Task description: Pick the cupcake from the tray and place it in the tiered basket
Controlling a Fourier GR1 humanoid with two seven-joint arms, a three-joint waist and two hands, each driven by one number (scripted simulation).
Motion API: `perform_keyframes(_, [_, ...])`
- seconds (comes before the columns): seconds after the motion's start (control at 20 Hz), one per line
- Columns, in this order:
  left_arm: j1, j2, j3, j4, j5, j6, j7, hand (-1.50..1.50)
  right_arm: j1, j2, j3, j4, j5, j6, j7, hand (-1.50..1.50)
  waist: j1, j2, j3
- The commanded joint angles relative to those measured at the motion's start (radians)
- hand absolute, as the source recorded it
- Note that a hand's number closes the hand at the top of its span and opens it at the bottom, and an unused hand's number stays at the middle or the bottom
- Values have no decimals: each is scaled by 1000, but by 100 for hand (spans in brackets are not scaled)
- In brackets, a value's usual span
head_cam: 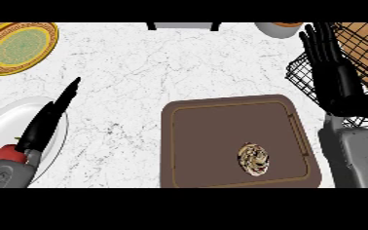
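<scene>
A small cupcake (253,159) with brown and cream swirls sits on the brown tray (208,141), toward the tray's lower right. The black wire tiered basket (305,75) stands at the right edge of the counter. My right hand (332,68) is raised in front of the basket, fingers straight and pointing up, well above and to the right of the cupcake; it holds nothing. My left hand (50,114) rests at the left edge over a white plate, fingers straight, empty.
A white plate (18,114) lies at the left under my left hand, with something red (10,152) beside the wrist. A yellow patterned plate (25,46) lies top left. A cup (279,28) and a dark-legged object (183,26) stand at the far edge.
</scene>
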Motion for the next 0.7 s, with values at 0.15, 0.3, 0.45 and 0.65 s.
perform_keyframes(0.15, [11, -28, 98, -21, 14, 106, -42, 0, 209, 146, -71, -140, 57, -330, 121, 150, -38, -11, 27])
perform_keyframes(0.3, [26, -32, 106, 3, 31, 107, -20, 0, 130, 190, -280, -236, 8, -498, -62, 150, -174, -100, 45])
perform_keyframes(0.45, [31, -42, 153, -19, 46, 154, -41, 0, 496, 220, -261, -5, 176, -662, 195, -150, -123, 0, 21])
perform_keyframes(0.65, [47, -58, 144, -42, 39, 160, -58, 0, 686, 267, -163, -193, 251, -826, 217, -150, -76, -7, 22])
